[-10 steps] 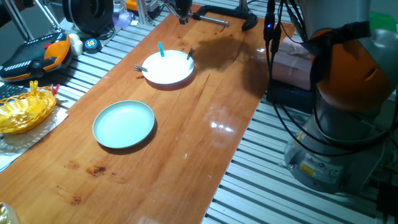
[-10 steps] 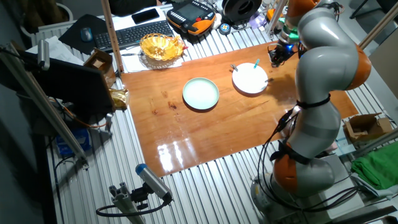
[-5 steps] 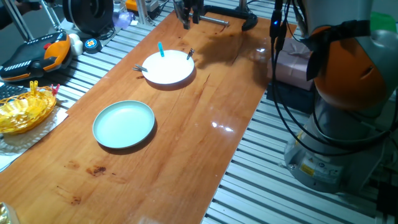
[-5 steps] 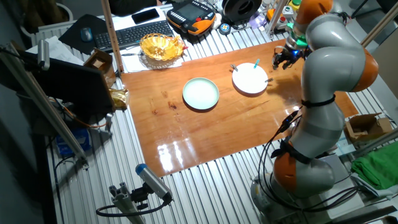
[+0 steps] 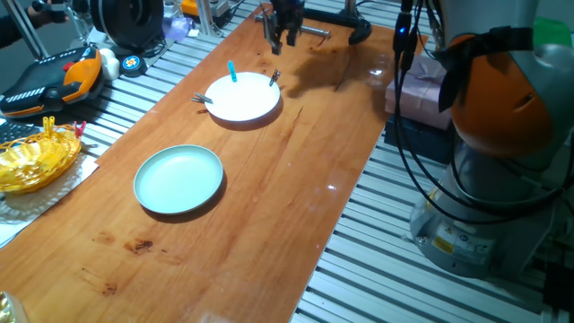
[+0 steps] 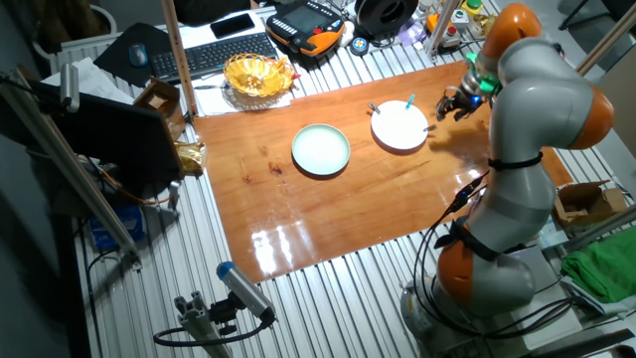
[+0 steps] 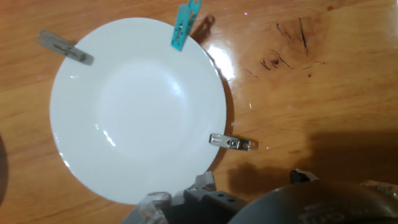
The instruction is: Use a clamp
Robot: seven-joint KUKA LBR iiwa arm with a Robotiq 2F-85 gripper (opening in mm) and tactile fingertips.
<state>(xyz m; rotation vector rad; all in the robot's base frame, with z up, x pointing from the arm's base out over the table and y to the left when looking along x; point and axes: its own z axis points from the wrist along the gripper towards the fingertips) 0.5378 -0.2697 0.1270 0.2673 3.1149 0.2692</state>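
Note:
The clamp (image 5: pixel 274 78) is a tiny dark grey metal clip standing on the right rim of the white plate (image 5: pixel 240 100). In the hand view the clamp (image 7: pixel 232 143) lies across the edge of the plate (image 7: pixel 134 106). My gripper (image 5: pixel 285 34) hangs above and just behind the clamp, apart from it, with its fingers a little apart and empty. It also shows in the other fixed view (image 6: pixel 449 102) beside the white plate (image 6: pixel 399 127). The gripper's fingers show at the bottom of the hand view.
A teal clip (image 5: pixel 232 72) and a second grey clip (image 5: pixel 199 99) sit on the same plate's rim. A pale teal plate (image 5: pixel 178 179) lies nearer. A large black bar clamp (image 5: pixel 327 22) lies at the far table edge. A pink box (image 5: pixel 421 90) sits off the right edge.
My gripper has moved from the far table edge toward the white plate and now hangs close to the dark clip. The plates and clips have not moved.

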